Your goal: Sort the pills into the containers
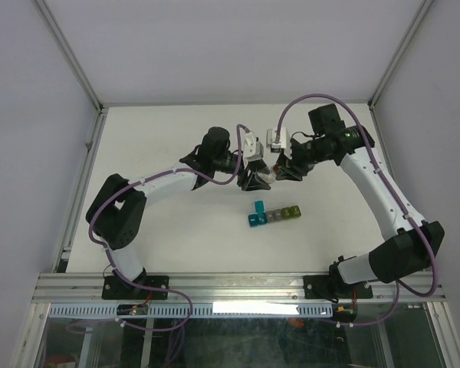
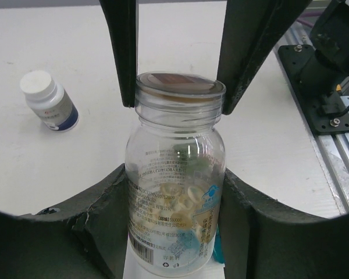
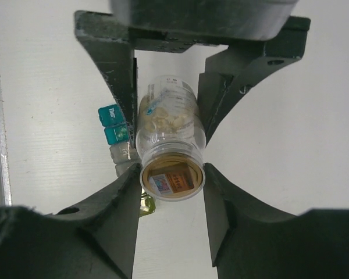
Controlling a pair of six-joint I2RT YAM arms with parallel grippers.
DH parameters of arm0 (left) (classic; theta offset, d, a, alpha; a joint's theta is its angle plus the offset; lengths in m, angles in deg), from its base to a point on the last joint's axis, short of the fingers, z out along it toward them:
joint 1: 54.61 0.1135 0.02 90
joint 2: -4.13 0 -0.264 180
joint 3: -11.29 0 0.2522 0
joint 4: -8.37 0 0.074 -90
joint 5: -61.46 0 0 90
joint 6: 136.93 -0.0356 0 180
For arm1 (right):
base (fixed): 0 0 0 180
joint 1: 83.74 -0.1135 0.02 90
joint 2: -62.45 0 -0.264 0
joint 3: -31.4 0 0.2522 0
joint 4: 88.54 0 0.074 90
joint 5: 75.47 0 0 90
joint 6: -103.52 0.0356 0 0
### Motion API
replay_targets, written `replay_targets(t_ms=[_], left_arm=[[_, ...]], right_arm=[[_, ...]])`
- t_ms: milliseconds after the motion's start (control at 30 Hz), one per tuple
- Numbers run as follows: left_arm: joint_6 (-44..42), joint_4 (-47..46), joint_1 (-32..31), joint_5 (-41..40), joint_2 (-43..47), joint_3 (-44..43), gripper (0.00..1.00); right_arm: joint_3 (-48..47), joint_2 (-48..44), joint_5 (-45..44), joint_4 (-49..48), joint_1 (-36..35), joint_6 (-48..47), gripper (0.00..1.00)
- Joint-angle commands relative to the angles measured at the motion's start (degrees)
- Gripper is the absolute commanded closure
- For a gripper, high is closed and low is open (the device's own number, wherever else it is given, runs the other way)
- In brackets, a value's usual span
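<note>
Two black end effectors meet at the centre of the overhead view on one clear round plastic bottle (image 2: 175,232) with a tan top and pale oval pills (image 3: 163,119) inside. The left end effector (image 2: 173,180) clamps its curved fingers on the labelled body. The right end effector (image 3: 171,177) is closed narrow on the ribbed neck. The strip of small cube containers (image 1: 274,215), teal through grey to yellow-green, lies on the matte white desk (image 1: 176,153) just below them. A small dark white-capped bottle (image 2: 49,102) sits at the upper left of the left wrist view.

One clear bottle (image 2: 174,192), one white-capped bottle (image 2: 49,102), seven joined containers (image 1: 276,215) (one strip).
</note>
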Motion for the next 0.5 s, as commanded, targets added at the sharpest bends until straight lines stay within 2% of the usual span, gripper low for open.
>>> replay_targets(t_ms=[0, 133, 233, 333, 467], left_arm=[[-0.91, -4.52, -0.58, -6.44, 3.58, -2.26, 1.0], [0.9, -10.43, -0.83, -10.02, 5.52, 0.78, 1.0], [1.7, -13.64, -0.97, -13.85, 6.27, 2.46, 1.0], [0.42, -13.87, -1.11, -15.91, 6.05, 2.91, 1.0], [-1.02, -13.62, -0.97, -15.86, 5.38, 3.05, 1.0]], right_arm=[[-0.05, 1.49, -3.54, -1.29, -3.06, 11.55, 0.68], [1.12, 4.01, -6.14, -4.91, -3.24, 23.49, 0.7], [-0.74, 7.51, -5.55, -5.65, -3.08, 37.07, 0.75], [-2.85, 10.25, -0.08, -5.8, -1.2, 46.17, 0.76], [-2.5, 11.7, 9.49, -8.02, 5.39, 52.65, 0.75]])
